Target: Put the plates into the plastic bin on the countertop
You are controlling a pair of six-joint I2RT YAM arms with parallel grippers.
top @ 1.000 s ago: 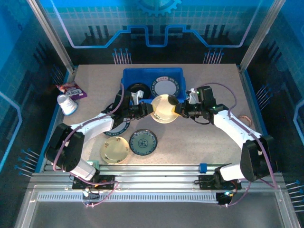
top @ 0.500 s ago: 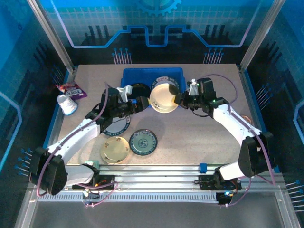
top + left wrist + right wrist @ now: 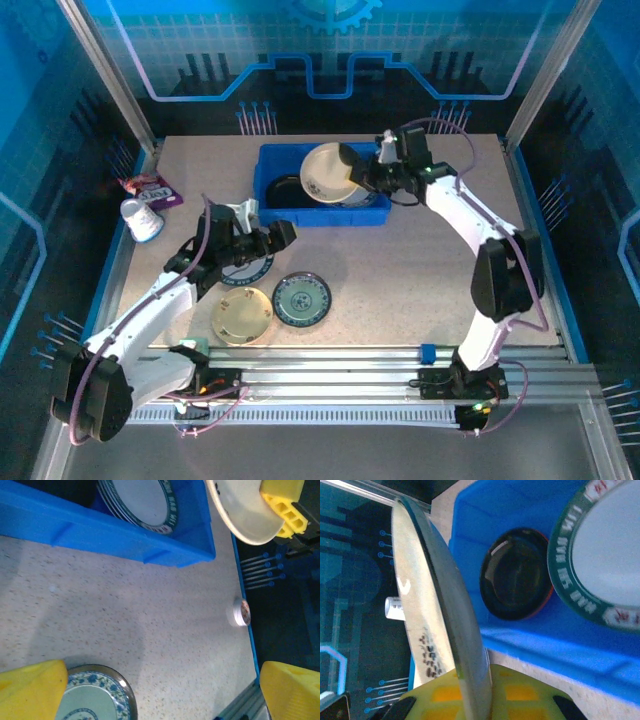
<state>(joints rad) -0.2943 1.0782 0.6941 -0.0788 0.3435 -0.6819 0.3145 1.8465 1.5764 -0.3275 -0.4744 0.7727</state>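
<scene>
Top view: R gripper point(image 3: 352, 176) is clamped on the cream plate point(image 3: 328, 172), pinching its rim at approx 3 o'clock. The plate is tilted steeply and hangs over the bin point(image 3: 330, 217); we can't tell if it touches anything below. The bin sits at 12 o'clock on the counter point(image 3: 420, 270). Inside, a black plate point(image 3: 285, 190) is on the 9 o'clock side and a green-rim plate point(image 3: 360, 198) on the 3 o'clock side, partly hidden behind the cream one.

R wrist cam: cream plate point(image 3: 437, 610) is edge-on, wedged tight between the yellow fingers point(image 3: 515, 695). Beyond it we see the black plate point(image 3: 517, 575) and green-rim plate point(image 3: 605, 555) in the bin point(image 3: 545, 640).

L gripper point(image 3: 268, 228) is spread wide w/ nothing in it, over the counter at 7 o'clock of the bin, above a dark-rim plate point(image 3: 250, 272). L wrist cam: its fingers point(image 3: 30, 692) sit at the bottom corners w/ bare counter point(image 3: 165, 625) between, and the teal plate point(image 3: 95, 700) is just beside the left one.

Also on the counter at approx 7 o'clock: teal plate point(image 3: 302, 300), w/ a gold plate point(image 3: 241, 315) just beside it at its 9. A cup point(image 3: 143, 218) is at the 9 o'clock edge.
</scene>
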